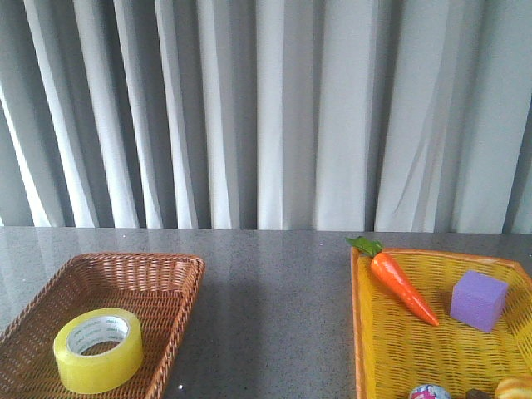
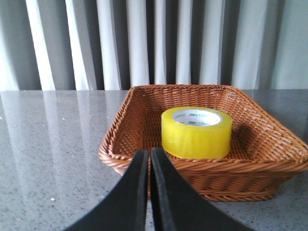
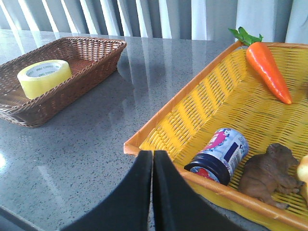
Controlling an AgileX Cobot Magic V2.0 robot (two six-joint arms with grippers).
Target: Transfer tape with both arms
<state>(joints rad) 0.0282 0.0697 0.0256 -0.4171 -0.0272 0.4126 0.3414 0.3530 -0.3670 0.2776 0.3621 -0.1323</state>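
Tape (image 1: 98,350) sits flat in the brown basket (image 1: 170,274) on the left, hole up, easy to pinch by its wall. Left tool (image 2: 148,166) hangs just short of that basket, pressed together, empty. Right tool (image 3: 152,168), likewise pressed together, waits near the yellow basket (image 3: 163,120) on the desk (image 1: 274,299).

A speckled grey stone-look table (image 1: 274,291) carries two baskets set well apart. The brown wicker basket (image 2: 144,159) stands just beyond the left gripper (image 2: 149,159), whose dark fingers are pressed together over bare tabletop. The yellow plastic basket (image 3: 159,130) sits directly ahead of the right gripper (image 3: 152,161), fingers likewise closed, its near corner just past their tips. Pale curtains (image 1: 266,108) hang behind the table's far edge.
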